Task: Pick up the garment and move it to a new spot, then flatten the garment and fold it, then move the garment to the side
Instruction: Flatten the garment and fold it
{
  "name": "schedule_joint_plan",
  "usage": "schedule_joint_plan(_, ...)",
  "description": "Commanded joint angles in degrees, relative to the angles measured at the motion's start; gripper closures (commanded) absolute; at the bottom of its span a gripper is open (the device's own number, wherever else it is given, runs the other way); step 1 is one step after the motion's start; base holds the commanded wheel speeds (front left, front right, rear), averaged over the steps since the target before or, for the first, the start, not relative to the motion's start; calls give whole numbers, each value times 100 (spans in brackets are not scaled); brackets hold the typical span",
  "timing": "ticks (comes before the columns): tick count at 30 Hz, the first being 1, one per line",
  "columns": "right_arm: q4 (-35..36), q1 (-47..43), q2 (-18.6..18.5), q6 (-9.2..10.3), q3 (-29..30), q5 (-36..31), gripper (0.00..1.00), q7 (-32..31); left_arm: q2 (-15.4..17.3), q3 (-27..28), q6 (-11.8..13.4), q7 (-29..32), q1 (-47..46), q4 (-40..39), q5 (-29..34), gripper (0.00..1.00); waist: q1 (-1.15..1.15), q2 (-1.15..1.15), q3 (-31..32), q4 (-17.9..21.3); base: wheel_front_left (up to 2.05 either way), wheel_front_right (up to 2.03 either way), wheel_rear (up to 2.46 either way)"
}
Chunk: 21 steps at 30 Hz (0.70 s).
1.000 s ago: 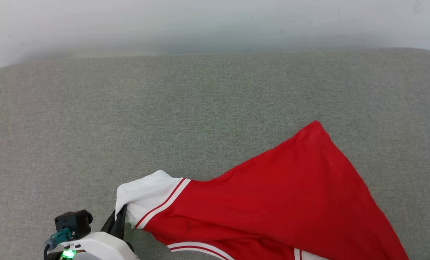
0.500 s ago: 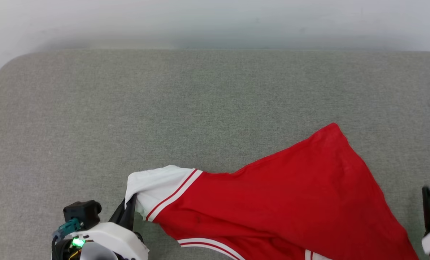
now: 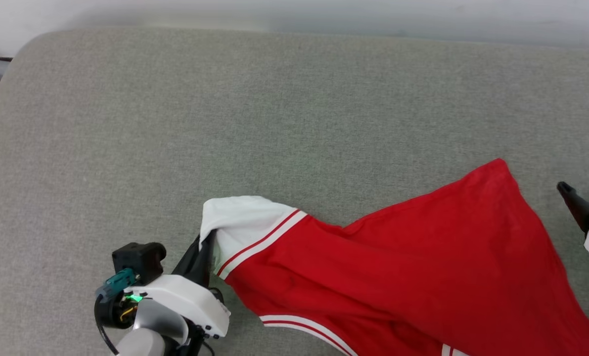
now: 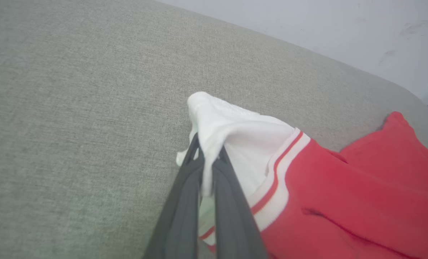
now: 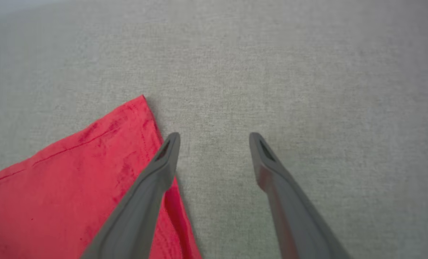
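A red jersey-style T-shirt with white short sleeves (image 3: 398, 267) lies on the grey fabric-covered counter (image 3: 225, 109). It covers the counter's near right part and runs off the bottom of the head view. It is not flat. It stretches in a skewed wedge from one white sleeve with red striped trim (image 3: 240, 217) towards the counter's middle, out to a pointed red hem corner (image 3: 497, 165) nearer the counter's right side.

The left gripper (image 3: 203, 249) sits over the near left part of the counter. In the left wrist view, its two dark fingers are pressed together on a fold of that white sleeve (image 4: 235, 133), which drapes over the tips of the left gripper (image 4: 207, 154).

The right gripper (image 3: 582, 190) is over the right part of the counter. Its fingers stand well apart and hold nothing. In the right wrist view, the right gripper (image 5: 214, 138) has one finger over the shirt's red edge (image 5: 73, 172) and the other over bare counter, just short of the hem corner (image 5: 142, 99).

The work appears to be between relocating the garment and flattening it, since one hold is made and the cloth is bunched. The next move probably calls for the right gripper to shift towards the red edge, come down and close on the hem corner, catching every layer. The two arms could then draw the cloth taut and lay it flat. Whether the fingers are touching the counter cannot be told.
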<state>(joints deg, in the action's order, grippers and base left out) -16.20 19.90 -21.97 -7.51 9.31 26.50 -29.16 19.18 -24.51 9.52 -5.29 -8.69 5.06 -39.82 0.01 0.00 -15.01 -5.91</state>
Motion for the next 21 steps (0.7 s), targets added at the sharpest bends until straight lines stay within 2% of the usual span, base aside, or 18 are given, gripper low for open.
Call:
schedule_joint_plan(1, 19, 175, -121, 4, -178, 81, 0, -343, -39, -24, -46, -47, -101, 9, 44, 100, -1, 0, -93, -91, 0, 0, 0)
schedule_joint_plan(4, 115, 466, -321, 4, -607, 186, 0, -1233, -86, -86, -75, -85, -199, -36, 94, 100, -1, 0, -193, -180, 0, 0, 0)
schedule_joint_plan(8, 215, 747, -508, 4, -1079, 192, 0, -1939, -114, -153, -74, -114, -281, -157, 152, 100, -1, 0, -328, -296, 0, 0, 0)
schedule_joint_plan(9, 131, 915, -609, 4, -1386, 182, 0, -2159, -122, -186, -68, -128, -359, -274, 195, 100, -1, 0, -470, -387, 0, 0, 0)
schedule_joint_plan(13, -80, 1054, -681, 4, -1727, 272, 0, -2242, -131, -214, -67, -143, -421, -374, 236, 100, -1, 0, -658, -472, 0, 0, 0)
schedule_joint_plan(20, -593, 794, -585, -7, -2425, 640, 0, -2531, -158, -191, -53, -198, -457, -349, 184, 100, -1, 0, -820, -525, 0, 0, 0)
schedule_joint_plan(21, -648, 770, -568, -11, -2506, 721, 61, -2589, -159, -190, -54, -201, -455, -340, 191, 100, -1, 0, -824, -526, 0, 0, 0)
